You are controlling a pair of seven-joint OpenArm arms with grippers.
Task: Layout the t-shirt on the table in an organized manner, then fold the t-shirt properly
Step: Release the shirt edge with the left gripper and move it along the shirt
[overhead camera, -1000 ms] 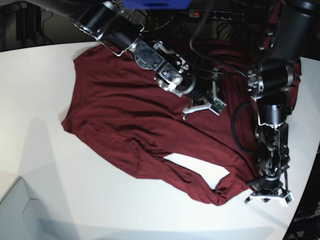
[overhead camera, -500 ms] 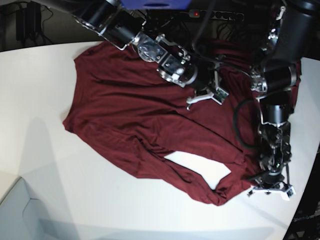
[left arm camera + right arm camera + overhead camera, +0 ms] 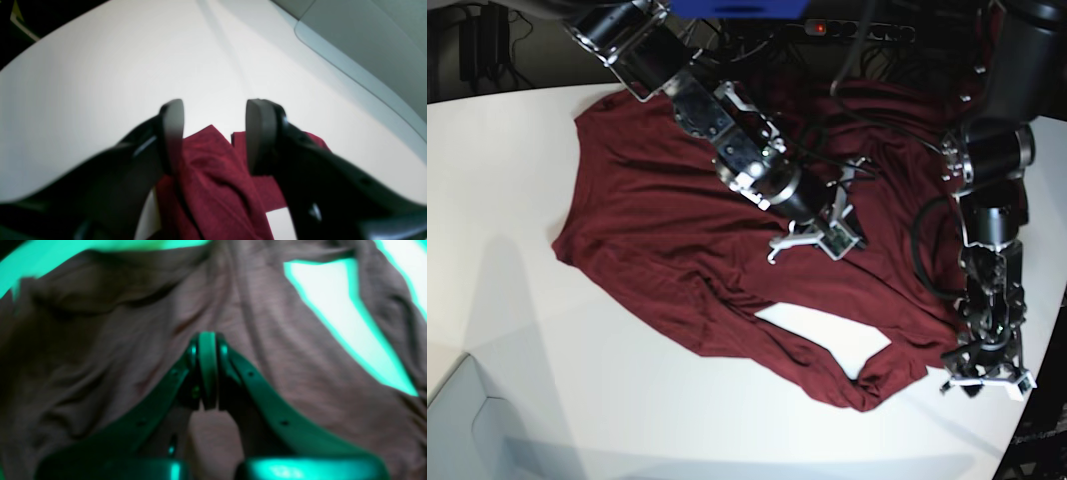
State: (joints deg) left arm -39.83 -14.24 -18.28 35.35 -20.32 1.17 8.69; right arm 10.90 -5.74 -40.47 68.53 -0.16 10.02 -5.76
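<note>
Between spread left fingers (image 3: 171,133) lies t-shirt (image 3: 213,173); right fingers (image 3: 207,370) pressed together above it.

Dark maroon t-shirt (image 3: 667,230) spread wrinkled across the white table (image 3: 507,150)

The shirt lies mostly flat from the upper left of the base view to the lower right, rumpled near the upper right. A bare wedge of glossy tabletop shows through a gap at lower centre, beside a bunched fold. The table's curved edge runs along the top.
</note>
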